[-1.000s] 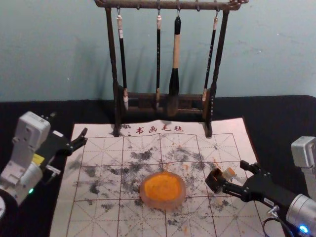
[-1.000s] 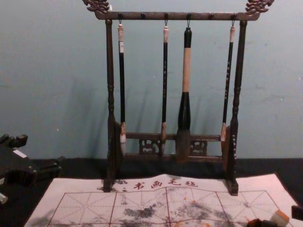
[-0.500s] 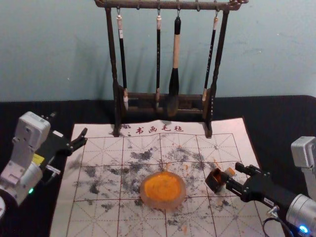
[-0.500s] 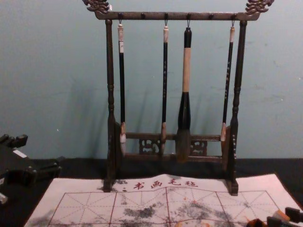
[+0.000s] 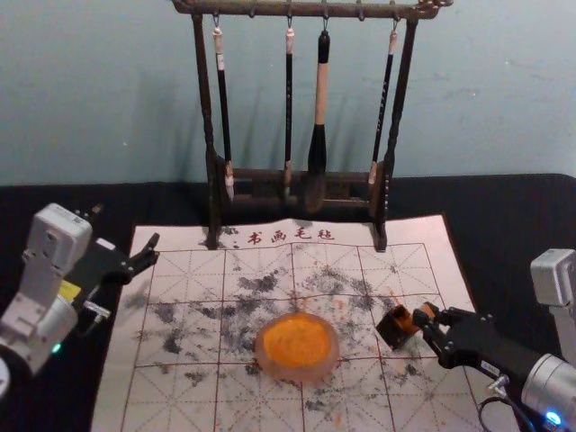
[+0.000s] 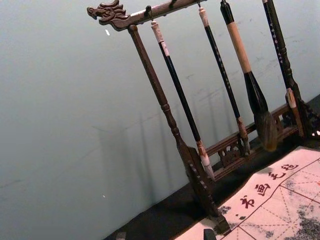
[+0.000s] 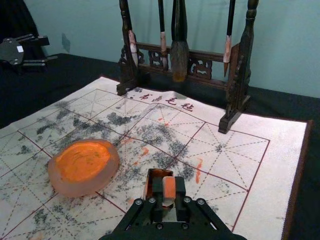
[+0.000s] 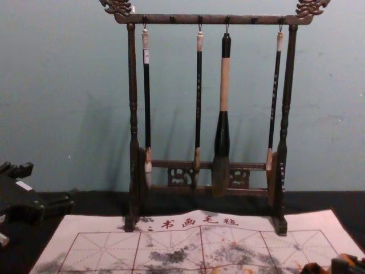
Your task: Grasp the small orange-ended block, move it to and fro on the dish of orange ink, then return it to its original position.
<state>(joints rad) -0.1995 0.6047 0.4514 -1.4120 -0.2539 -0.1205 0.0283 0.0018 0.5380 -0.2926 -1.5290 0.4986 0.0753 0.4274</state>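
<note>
Right claw (image 5: 425,315) closed on the orange-ended block (image 7: 169,188), held between its fingertips, just beside a dark box (image 5: 394,329). Ink dish (image 5: 297,346) near, apart from claw. Mat (image 5: 180,387) lettering reads 书画毛毡. Left claw (image 5: 126,229) idle, open, by the mat's left edge.
</note>
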